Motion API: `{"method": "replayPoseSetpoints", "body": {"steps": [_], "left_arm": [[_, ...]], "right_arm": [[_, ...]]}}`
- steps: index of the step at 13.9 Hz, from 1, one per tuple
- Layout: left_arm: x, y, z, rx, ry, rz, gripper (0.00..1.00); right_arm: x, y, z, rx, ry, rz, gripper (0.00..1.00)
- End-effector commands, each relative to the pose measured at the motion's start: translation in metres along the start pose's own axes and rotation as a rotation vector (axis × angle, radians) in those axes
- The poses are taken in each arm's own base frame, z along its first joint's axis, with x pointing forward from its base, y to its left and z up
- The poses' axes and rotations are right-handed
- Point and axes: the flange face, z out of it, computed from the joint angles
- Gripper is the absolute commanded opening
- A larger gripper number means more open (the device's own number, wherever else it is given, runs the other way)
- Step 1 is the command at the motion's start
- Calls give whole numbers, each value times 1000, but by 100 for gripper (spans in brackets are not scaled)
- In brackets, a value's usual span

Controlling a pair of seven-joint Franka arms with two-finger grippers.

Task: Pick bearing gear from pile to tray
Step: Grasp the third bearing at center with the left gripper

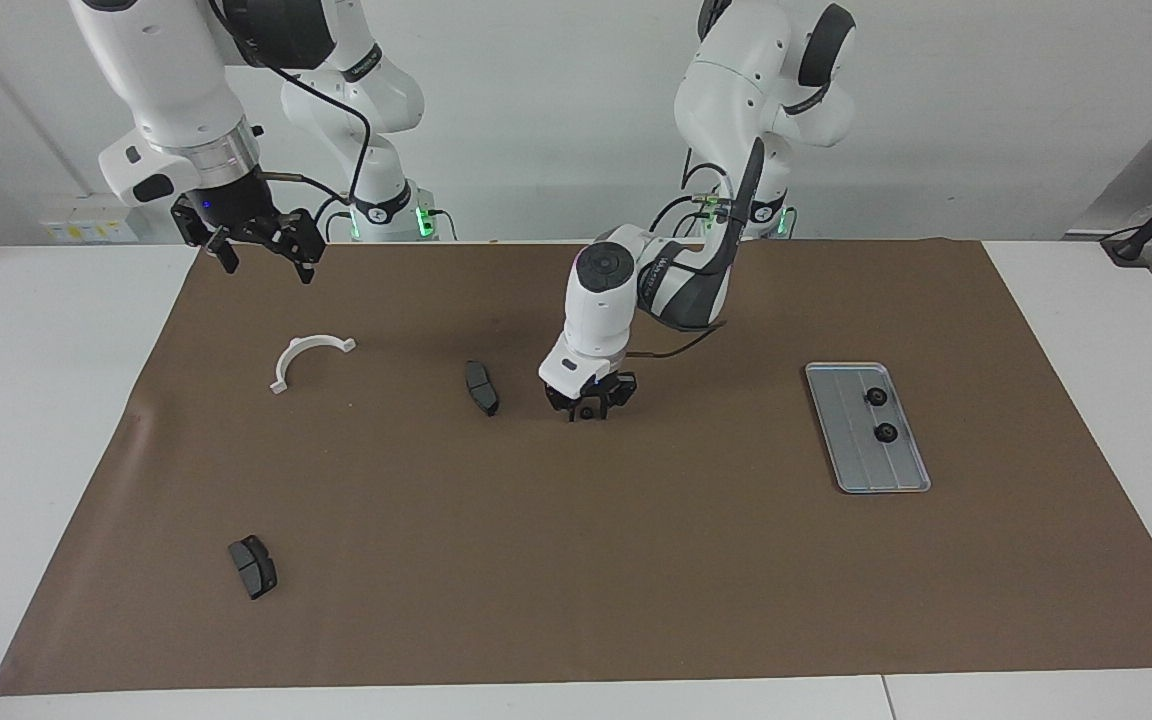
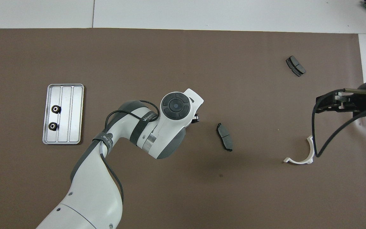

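A small black ring (image 1: 587, 411) lies on the brown mat between the fingers of my left gripper (image 1: 588, 406), which is down at the mat and open around it. In the overhead view the left wrist hides the ring, and only a fingertip (image 2: 196, 118) shows. The silver tray (image 1: 871, 470) lies toward the left arm's end and holds two black rings (image 1: 876, 396) (image 1: 886, 432); it also shows in the overhead view (image 2: 75, 127). My right gripper (image 1: 264, 262) is open and empty, raised over the mat's edge near its own base.
One dark grey pad (image 1: 481, 388) lies beside the left gripper, toward the right arm's end. A white curved bracket (image 1: 298, 348) lies below the right gripper. A second pad (image 1: 252, 566) lies farther from the robots than the bracket.
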Motion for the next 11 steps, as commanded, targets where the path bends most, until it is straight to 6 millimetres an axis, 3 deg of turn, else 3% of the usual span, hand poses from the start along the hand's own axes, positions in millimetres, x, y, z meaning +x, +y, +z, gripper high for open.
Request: {"method": "replayPoseSetpoints", "body": {"steps": [1, 8, 10, 11], "left_arm": [[-8, -6, -4, 7, 14, 5, 39], [-9, -6, -4, 10, 10, 8, 3], [-1, -11, -11, 28, 4, 1, 0], [8, -12, -24, 46, 10, 4, 0]], "right_arm": [[4, 4, -2, 25, -7, -27, 100], [1, 4, -2, 24, -10, -55, 100], [1, 3, -2, 24, -10, -59, 100], [1, 3, -2, 24, -10, -59, 100]]}}
